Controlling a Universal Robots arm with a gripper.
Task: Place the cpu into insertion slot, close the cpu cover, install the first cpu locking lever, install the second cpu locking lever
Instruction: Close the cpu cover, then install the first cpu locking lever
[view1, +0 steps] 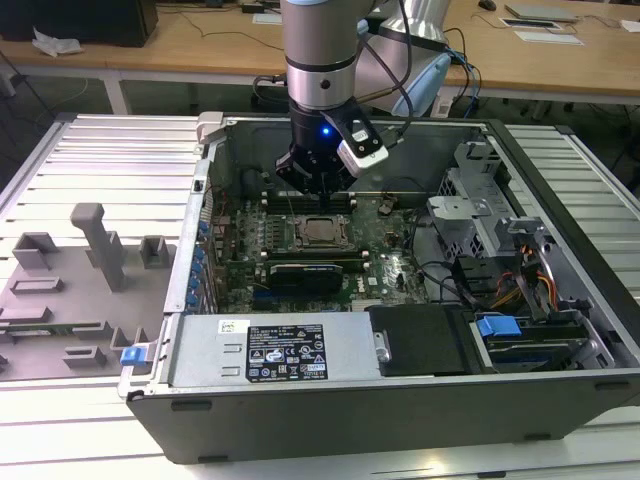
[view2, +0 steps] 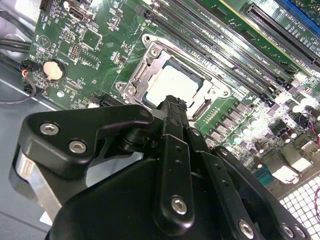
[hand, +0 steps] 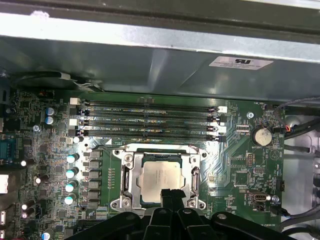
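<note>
The cpu (hand: 161, 179) lies flat in the insertion slot (hand: 150, 150) on the green board, its pale metal face up. The silver cpu cover (hand: 129, 175) lies down around it, with the chip showing through its window. In both wrist views my gripper (hand: 171, 196) hangs just above the near edge of the cpu, its black fingers pressed together and holding nothing. The second wrist view shows the fingertips (view2: 172, 103) over the cpu (view2: 175, 85) and cover (view2: 145, 65). In the exterior view the gripper (view1: 318, 190) is inside the open computer case, above the cpu (view1: 321, 232).
Long black memory slots (hand: 150, 117) run beside the socket, with the case wall (hand: 150, 60) just beyond. A power supply (view1: 270, 350), drive cage (view1: 500, 260) and cables crowd the case. A grey fixture plate (view1: 70, 290) lies on the exterior view's left.
</note>
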